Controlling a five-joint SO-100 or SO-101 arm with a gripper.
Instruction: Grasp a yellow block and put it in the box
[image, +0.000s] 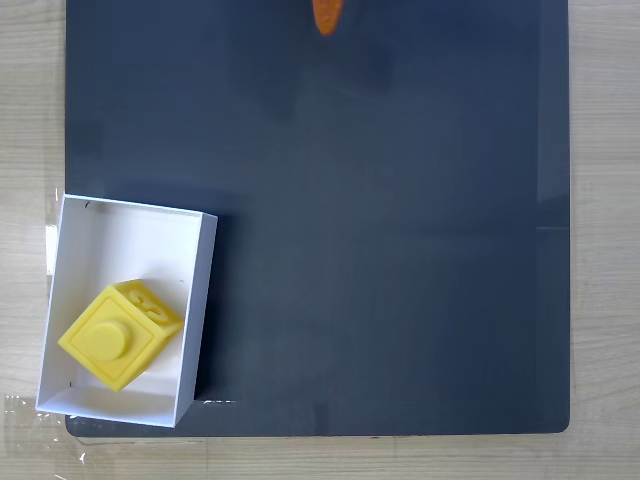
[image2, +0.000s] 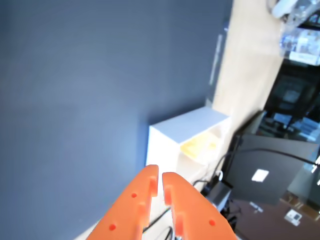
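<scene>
The yellow block (image: 120, 334) lies inside the white box (image: 92, 230) at the lower left of the fixed view, stud up and turned at an angle. In the wrist view the box (image2: 165, 139) stands beyond my fingertips, and only a yellow glow of the block (image2: 199, 146) shows over its wall. My orange gripper (image2: 160, 174) rises from the bottom edge of the wrist view, its two fingers nearly touching with nothing between them. An orange tip of the gripper (image: 327, 14) pokes in at the top edge of the fixed view, far from the box.
A dark blue-grey mat (image: 380, 220) covers most of the table, with pale wood (image: 605, 240) around it. Past the table edge in the wrist view are cables and dark equipment (image2: 265, 175).
</scene>
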